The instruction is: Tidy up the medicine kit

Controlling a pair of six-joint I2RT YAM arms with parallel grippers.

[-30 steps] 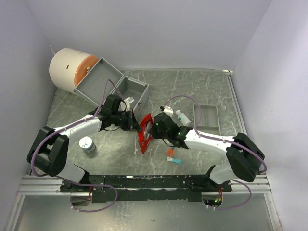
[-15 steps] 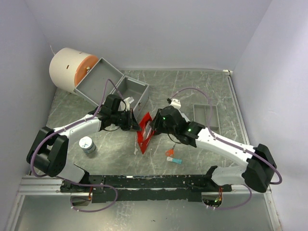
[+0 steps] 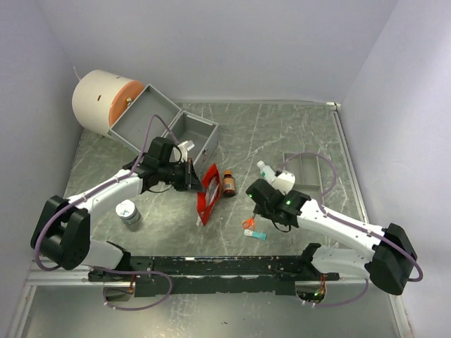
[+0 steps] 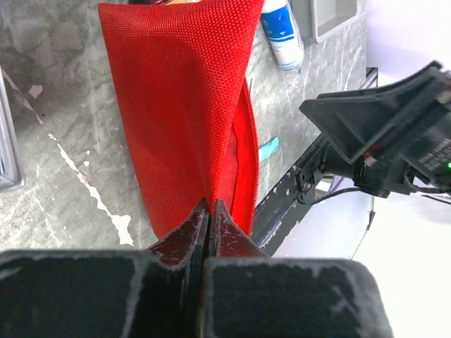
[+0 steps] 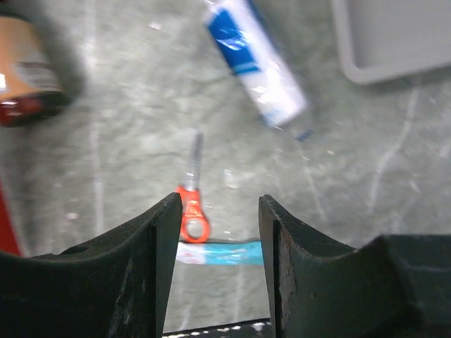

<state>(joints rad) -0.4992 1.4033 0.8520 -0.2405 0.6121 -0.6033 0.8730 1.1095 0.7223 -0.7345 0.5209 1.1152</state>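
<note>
Our left tool (image 4: 209, 208) is clenched on the red pouch (image 4: 183, 105), just beside the brown bottle (image 3: 228, 184), near the grey case (image 3: 192, 131). Our right tool (image 5: 218, 232) hangs released above the orange-handled scissors (image 5: 192, 201) on the desk (image 3: 282, 134).

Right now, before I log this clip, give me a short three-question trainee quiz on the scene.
1. True or false: the left hand pinches the red fabric pouch.
2. The grey metal hinged case is: A open; B shut; C upside down.
3. Fill in: the right hand has its jaws ___ near the small orange-handled scissors.
Key: 1 true; 2 A; 3 open.
</note>
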